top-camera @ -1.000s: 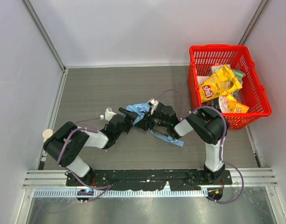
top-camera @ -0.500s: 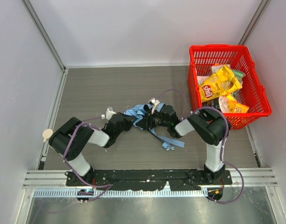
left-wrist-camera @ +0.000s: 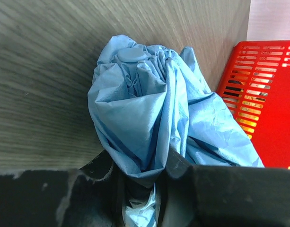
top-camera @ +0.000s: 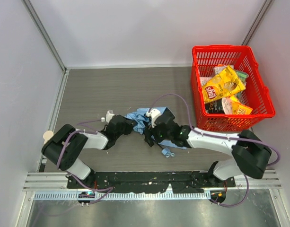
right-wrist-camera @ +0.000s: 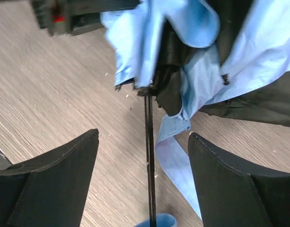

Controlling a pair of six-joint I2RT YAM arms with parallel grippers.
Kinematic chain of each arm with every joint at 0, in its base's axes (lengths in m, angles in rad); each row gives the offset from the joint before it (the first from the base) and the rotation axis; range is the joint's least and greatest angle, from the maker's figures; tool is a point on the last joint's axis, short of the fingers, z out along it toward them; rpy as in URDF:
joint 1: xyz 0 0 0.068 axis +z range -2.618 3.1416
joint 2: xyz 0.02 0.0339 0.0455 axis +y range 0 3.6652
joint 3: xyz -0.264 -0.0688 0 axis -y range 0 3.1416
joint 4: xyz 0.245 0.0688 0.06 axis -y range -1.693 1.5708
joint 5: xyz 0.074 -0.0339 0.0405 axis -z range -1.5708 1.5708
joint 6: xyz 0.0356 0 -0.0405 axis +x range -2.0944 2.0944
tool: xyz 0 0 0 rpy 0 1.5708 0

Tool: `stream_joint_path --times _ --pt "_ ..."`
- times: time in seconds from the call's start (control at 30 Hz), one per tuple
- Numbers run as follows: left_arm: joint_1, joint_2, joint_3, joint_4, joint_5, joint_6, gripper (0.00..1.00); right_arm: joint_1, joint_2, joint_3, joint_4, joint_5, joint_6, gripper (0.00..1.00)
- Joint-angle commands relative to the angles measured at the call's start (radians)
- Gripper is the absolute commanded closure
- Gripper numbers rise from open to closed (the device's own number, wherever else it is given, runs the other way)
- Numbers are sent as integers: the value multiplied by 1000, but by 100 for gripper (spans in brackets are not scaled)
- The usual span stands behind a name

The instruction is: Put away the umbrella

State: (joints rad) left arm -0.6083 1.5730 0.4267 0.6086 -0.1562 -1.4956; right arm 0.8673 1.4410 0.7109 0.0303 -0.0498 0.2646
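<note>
The umbrella (top-camera: 140,117) lies collapsed mid-table, its light blue fabric bunched up. In the left wrist view that fabric (left-wrist-camera: 149,109) fills the middle of the frame, and my left gripper (left-wrist-camera: 143,163) is shut on its lower folds. From above, the left gripper (top-camera: 127,126) sits at the fabric's left side. My right gripper (top-camera: 153,136) hovers just right of it, over the shaft. In the right wrist view the right gripper (right-wrist-camera: 144,134) is open wide, its fingers straddling the thin black shaft (right-wrist-camera: 148,165) without touching it. The blue handle (right-wrist-camera: 156,221) shows at the bottom edge, with a loose strap (right-wrist-camera: 175,165) beside it.
A red basket (top-camera: 220,47) stands at the right, holding a yellow chip bag (top-camera: 223,85) and other snack packets. Its red wall (left-wrist-camera: 263,94) also shows in the left wrist view. Grey walls close in the table at the back and on both sides.
My left gripper closed on the blue fabric. My right gripper opened and let go of the umbrella, and the right arm rose a little and swung its elbow out to the right.
</note>
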Motion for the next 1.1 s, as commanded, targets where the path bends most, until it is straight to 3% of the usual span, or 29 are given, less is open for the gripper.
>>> stream_joint_path --times 0.0,0.2,0.37,0.47,0.57,0.7,0.93,1.07 --pt "-2 -68 20 -232 17 -35 100 181 -82 108 -198 338 -203 18" --pt "-15 -148 79 -490 -2 -71 100 222 50 212 -69 386 -435 13" --pt "-19 -188 72 -523 -5 -78 100 193 166 272 79 337 -614 8" --pt "-24 -191 63 -520 -2 -89 100 112 203 311 85 169 -608 8" --pt "-28 -202 58 -514 -5 -95 100 93 249 329 76 110 -620 5" --pt "-30 -228 70 -538 -9 -97 100 33 308 345 23 -62 -501 3" --pt "-34 -265 98 -654 -23 -156 100 73 368 274 31 1 -453 5" --pt "-48 -260 127 -691 -29 -175 100 108 403 260 77 159 -407 17"
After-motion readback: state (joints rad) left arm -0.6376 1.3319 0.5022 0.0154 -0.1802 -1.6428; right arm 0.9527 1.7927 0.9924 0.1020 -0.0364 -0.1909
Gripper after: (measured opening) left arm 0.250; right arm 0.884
